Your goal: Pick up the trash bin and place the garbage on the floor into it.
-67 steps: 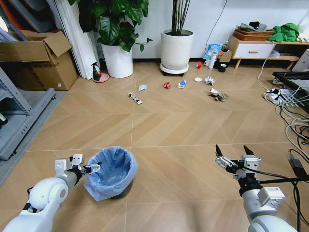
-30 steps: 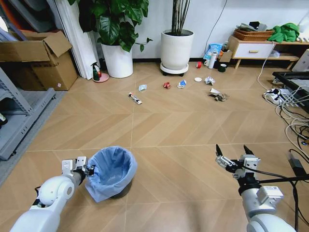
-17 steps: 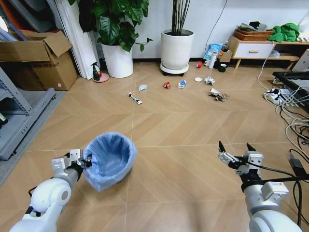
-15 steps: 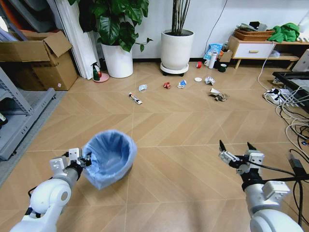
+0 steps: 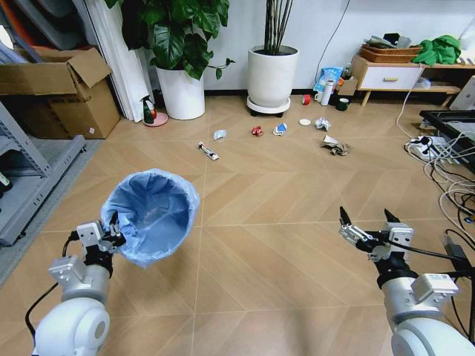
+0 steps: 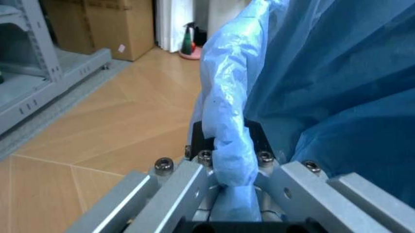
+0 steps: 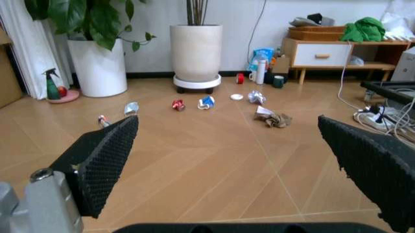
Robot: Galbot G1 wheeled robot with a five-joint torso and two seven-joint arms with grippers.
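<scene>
The trash bin (image 5: pixel 152 216), lined with a crinkly light-blue bag, hangs above the floor at the left, tilted with its mouth facing me. My left gripper (image 5: pixel 113 233) is shut on its near rim; in the left wrist view the blue bag (image 6: pixel 227 131) is pinched between the fingers. The garbage lies far ahead near the planters: a flattened tube (image 5: pixel 208 150), crumpled pale paper (image 5: pixel 219 135), a red wrapper (image 5: pixel 256 130), a crushed blue-white cup (image 5: pixel 280 129), a white lid (image 5: pixel 304 122), white paper (image 5: pixel 322 123) and brown paper (image 5: pixel 335 147). My right gripper (image 5: pixel 367 225) stands open at the right, holding nothing.
Two white planters (image 5: pixel 271 74) stand by the back wall. A cardboard box (image 5: pixel 56 93) and a grey metal rack (image 5: pixel 30 182) line the left side. Cables and a power strip (image 5: pixel 430 148) lie at the right; a low wooden cabinet (image 5: pixel 390 74) stands behind them.
My left gripper has closed on the bin's rim and lifted it off the floor, swinging it up and leftward. The right gripper has shifted slightly up and stayed open.
</scene>
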